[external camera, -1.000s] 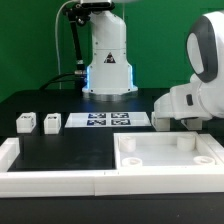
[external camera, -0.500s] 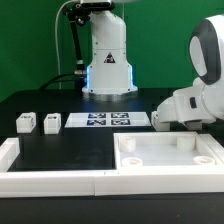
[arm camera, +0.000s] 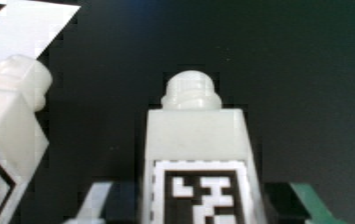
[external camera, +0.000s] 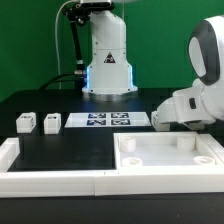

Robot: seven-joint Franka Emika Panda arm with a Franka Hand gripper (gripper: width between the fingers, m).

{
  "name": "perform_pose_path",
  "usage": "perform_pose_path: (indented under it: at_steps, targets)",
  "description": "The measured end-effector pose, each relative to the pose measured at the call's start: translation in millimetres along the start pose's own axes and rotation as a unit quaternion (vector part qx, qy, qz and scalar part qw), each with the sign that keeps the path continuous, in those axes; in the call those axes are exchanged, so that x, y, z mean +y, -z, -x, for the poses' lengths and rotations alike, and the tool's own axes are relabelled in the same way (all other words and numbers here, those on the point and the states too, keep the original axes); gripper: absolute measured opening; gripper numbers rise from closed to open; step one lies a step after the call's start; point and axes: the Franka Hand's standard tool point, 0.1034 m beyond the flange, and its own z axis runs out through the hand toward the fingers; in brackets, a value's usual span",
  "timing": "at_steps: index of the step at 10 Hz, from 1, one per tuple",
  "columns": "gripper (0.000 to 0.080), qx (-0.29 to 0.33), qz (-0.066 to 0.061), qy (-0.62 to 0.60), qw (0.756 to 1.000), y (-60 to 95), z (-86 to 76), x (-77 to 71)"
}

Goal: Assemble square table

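Your claw [arm camera: 200, 205] straddles a white table leg [arm camera: 199, 130], with one finger [arm camera: 99, 200] on each side of its tagged face. You cannot tell whether the fingers press the leg or stand just off it. A second leg [arm camera: 10, 120] sits just beside it, near a corner of the marker board [arm camera: 32, 30]. In the exterior view, a third leg [external camera: 24, 123] and a fourth leg [external camera: 51, 122] sit side by side at the board's left end. The square panel [external camera: 170, 160] lies at the front right, and the arm [external camera: 190, 100] hangs low behind it.

Our exterior view faces the arm [external camera: 197, 98] from afar, our wrist view looks closely past the gripper [arm camera: 200, 203], sharing the tabletop [external camera: 95, 148], legs and board corner around the gripper.
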Motion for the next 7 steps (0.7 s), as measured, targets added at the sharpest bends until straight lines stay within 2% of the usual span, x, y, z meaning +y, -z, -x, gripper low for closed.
perform_pose_path:
  at_steps: [4, 5, 7]
  targets:
    - [0.0285, 0.0, -0.003, 0.009, 1.0, 1.7, 1.3, 1.8]
    - [0.0285, 0.003, -0.009, 0.015, 1.0, 7.1, 5.5, 7.4]
    - [0.0287, -0.002, -0.016, 0.018, 1.0, 25.9, 29.0, 14.9]
